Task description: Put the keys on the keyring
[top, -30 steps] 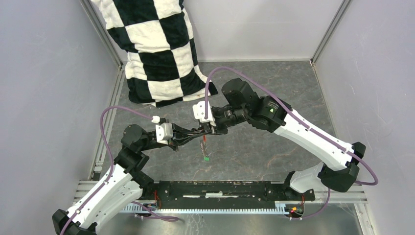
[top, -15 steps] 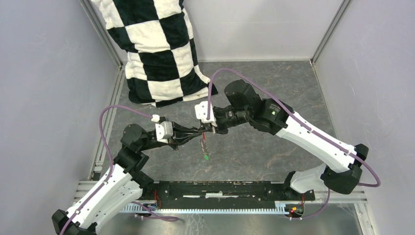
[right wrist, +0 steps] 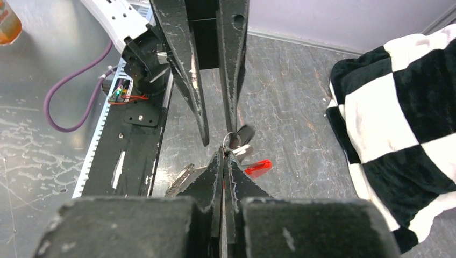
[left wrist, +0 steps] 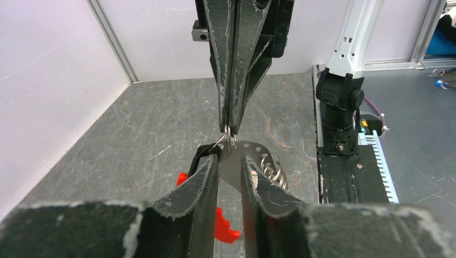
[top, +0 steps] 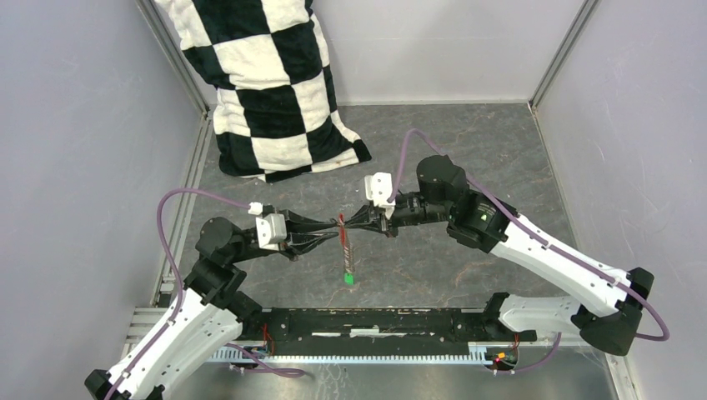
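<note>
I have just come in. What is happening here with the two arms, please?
The two arms meet tip to tip above the table, working on the keyring. The right gripper is shut on the thin ring and holds it up. The red piece, a black-tagged key and the green tag hang below. The left gripper faces it, fingers apart, either side of the bundle. Whether both keys are fully threaded cannot be told.

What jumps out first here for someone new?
The two grippers meet tip to tip above mid-table: the right gripper pinches the keyring, and the left gripper faces it, fingers apart. A bright green tag shows just on their near side, and a black-and-white checkered cushion leans in the back left corner.
</note>
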Robot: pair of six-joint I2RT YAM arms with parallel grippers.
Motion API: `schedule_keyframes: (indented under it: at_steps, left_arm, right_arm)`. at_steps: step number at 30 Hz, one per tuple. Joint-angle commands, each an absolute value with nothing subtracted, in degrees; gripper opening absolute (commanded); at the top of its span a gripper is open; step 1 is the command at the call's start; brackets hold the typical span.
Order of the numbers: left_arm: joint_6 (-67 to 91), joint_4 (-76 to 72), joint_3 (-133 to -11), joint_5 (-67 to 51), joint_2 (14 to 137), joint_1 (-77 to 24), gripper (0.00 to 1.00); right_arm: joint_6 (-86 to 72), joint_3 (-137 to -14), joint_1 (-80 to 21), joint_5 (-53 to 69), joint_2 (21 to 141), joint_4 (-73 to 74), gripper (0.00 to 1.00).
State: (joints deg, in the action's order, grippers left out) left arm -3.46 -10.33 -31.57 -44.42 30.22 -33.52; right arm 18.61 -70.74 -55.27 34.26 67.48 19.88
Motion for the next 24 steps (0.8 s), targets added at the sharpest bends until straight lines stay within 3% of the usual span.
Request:
schedule_keyframes:
  at_steps: [1,11,12,14,15,20,24]
  left_arm:
    - [-5.47,-8.51,-33.04,-43.56,29.00,-33.68,0.29]
    - [-10.50,-5.90,-34.64,-42.08,27.16,-33.66,0.28]
    - [-10.28,-6.42,-34.78,-41.60,27.20,-33.66,0.33]
    - [-9.49,-7.31,-35.15,-41.35,27.47,-33.67,0.62]
    - [-9.39,-7.56,-35.34,-41.57,27.69,-33.67,0.68]
    - [-9.75,-7.82,-35.08,-44.66,28.90,-33.70,0.78]
    - [-9.84,-8.00,-35.17,-46.35,30.69,-33.67,0.72]
  right_arm:
    - [11.65,-67.71,-53.10,37.64,64.04,7.26,0.00]
    - [7.05,-63.32,-51.17,41.99,62.74,1.57,0.00]
    - [7.03,-63.39,-51.20,42.16,63.01,1.78,0.00]
    - [7.11,-63.47,-51.11,42.66,63.34,2.09,0.00]
    - [7.20,-63.77,-51.16,42.80,63.62,2.41,0.00]
    - [7.56,-64.94,-51.15,43.50,64.84,3.68,0.00]
    - [7.57,-65.74,-51.13,43.77,65.40,3.93,0.00]
